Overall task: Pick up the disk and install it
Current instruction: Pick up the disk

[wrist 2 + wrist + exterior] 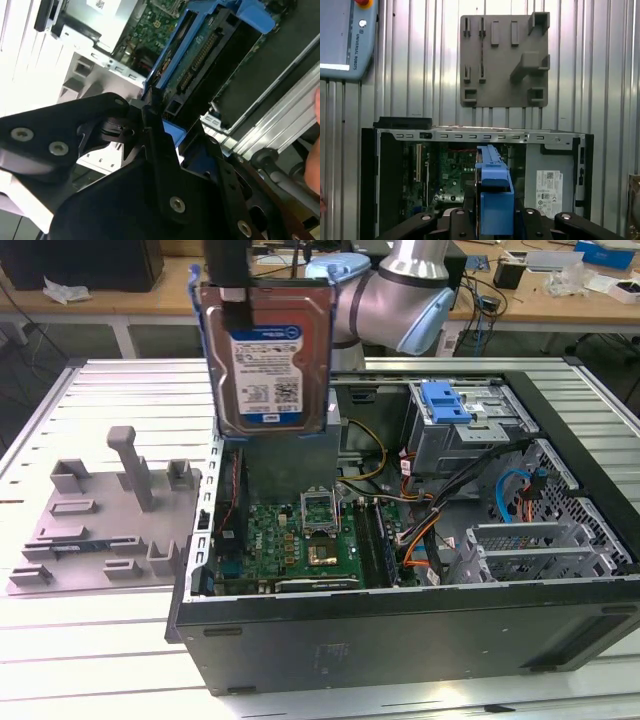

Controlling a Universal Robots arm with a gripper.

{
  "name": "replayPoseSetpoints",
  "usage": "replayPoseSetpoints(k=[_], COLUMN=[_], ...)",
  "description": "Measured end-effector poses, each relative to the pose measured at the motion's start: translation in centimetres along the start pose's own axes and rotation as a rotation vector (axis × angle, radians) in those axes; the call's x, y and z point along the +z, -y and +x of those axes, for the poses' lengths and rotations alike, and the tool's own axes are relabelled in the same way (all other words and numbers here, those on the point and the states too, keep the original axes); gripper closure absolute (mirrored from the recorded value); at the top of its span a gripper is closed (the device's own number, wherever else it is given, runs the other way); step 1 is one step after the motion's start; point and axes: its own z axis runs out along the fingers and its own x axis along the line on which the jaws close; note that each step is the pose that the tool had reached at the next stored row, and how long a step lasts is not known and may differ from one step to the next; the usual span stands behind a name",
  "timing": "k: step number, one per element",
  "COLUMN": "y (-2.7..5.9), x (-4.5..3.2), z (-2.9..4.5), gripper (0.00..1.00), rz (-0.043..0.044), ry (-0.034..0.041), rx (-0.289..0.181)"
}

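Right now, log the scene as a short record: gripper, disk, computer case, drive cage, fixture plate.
gripper: shut on the disk
disk: upright in the air over the open computer case, label facing the exterior view
computer case: on its side, panel off, board exposed
drive cage: inside the case, at the exterior view's right, blue latch on top
fixture plate: grey, on the table, at the exterior view's left of the case

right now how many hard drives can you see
1. The disk is held upright by the gripper above the open computer case, toward the exterior view's left. The drive cage under the blue latch may hide others.
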Motion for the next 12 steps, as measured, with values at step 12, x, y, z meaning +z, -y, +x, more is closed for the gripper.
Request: replayPoseSetpoints(k=[12], y=[5.67], x=[-0.04], z=[3.51], gripper=[0.63], rz=[-0.0002], ry=[0.0005], rx=[0.0])
